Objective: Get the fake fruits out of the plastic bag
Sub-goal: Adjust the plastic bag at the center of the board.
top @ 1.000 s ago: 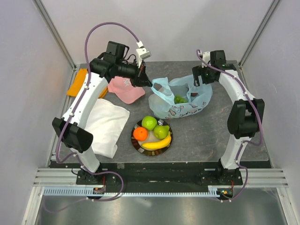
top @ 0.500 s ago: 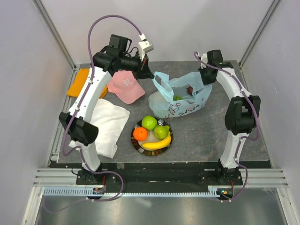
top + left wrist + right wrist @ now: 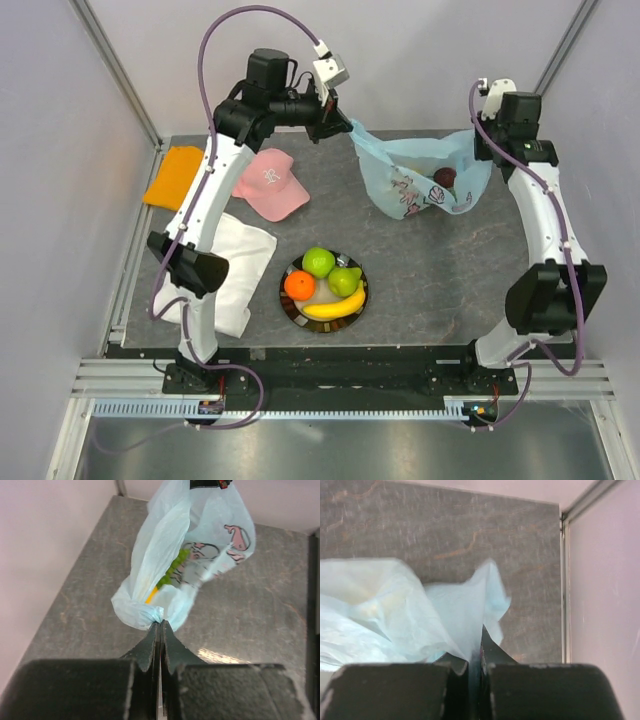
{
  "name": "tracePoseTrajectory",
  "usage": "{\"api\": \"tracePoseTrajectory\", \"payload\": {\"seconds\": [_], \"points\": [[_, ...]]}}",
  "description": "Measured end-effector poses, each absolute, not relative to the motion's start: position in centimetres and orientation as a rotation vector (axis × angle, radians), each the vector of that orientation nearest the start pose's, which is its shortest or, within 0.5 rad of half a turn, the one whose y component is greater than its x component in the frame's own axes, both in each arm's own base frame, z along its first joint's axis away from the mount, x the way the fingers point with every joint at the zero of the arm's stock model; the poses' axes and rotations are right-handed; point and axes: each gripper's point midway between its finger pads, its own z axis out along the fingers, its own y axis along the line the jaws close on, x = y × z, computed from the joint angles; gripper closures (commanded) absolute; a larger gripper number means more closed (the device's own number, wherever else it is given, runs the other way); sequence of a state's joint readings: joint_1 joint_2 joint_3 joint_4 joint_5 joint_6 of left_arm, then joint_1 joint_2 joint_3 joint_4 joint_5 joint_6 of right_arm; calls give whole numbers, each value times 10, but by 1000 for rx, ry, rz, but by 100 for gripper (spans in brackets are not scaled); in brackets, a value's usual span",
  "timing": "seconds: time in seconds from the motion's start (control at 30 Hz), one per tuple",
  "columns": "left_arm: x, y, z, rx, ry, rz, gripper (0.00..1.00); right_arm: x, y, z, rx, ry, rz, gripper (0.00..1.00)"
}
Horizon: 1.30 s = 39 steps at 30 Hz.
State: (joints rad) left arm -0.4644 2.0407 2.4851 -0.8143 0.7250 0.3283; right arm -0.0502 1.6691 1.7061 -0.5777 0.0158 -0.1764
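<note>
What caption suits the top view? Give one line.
Left gripper and right gripper hold the bag stretched between them; four fruits lie on the plate.

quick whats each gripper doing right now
Left gripper: closed, pinching one end of the plastic bag.
Right gripper: closed, pinching the other end of the plastic bag.

grapes [image 3: 171,569] mostly hidden w/in bag [image 3: 162,527]

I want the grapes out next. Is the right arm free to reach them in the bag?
Probably not: the right gripper is shut on the plastic bag, as is the left gripper, with the grapes inside.
</note>
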Motion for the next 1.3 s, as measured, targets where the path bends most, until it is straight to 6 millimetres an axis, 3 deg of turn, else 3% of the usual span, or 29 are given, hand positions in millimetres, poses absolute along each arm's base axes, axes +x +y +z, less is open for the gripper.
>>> {"api": "tracePoseTrajectory", "payload": {"seconds": [0.13, 0.2, 0.3, 0.37, 0.43, 0.53, 0.63, 0.73, 0.83, 0.9, 1.03, 1.17, 1.3], "points": [[381, -331, 365, 1231, 1611, -896, 99, 430, -36, 263, -118, 2151, -164, 98], [354, -327, 335, 1279, 1700, -967, 98, 397, -37, 235, -111, 2212, -169, 83], [309, -323, 279, 1364, 1871, -1075, 98, 342, -38, 172, -100, 2363, -170, 80], [283, -319, 239, 1417, 2001, -1134, 98, 315, -39, 139, -96, 2471, -172, 78], [263, -318, 216, 1460, 2079, -1172, 98, 300, -42, 125, -91, 2542, -183, 65], [244, -319, 204, 1504, 2134, -1201, 98, 307, -50, 142, -89, 2509, -218, 45], [244, -325, 214, 1520, 2096, -1201, 98, 331, -52, 194, -105, 2395, -224, 39], [253, -331, 232, 1516, 2028, -1182, 98, 354, -37, 258, -161, 2235, -135, 32], [261, -337, 247, 1503, 1975, -1167, 99, 356, -12, 301, -241, 2110, -5, 36], [264, -340, 253, 1490, 1959, -1166, 98, 348, 10, 311, -319, 2068, 101, 48], [270, -345, 252, 1471, 1968, -1171, 99, 333, 58, 299, -499, 2076, 325, 66], [278, -352, 248, 1447, 1990, -1177, 98, 333, 95, 249, -630, 2200, 516, 71], [282, -356, 245, 1431, 2002, -1181, 98, 337, 108, 201, -674, 2342, 610, 72]]}}
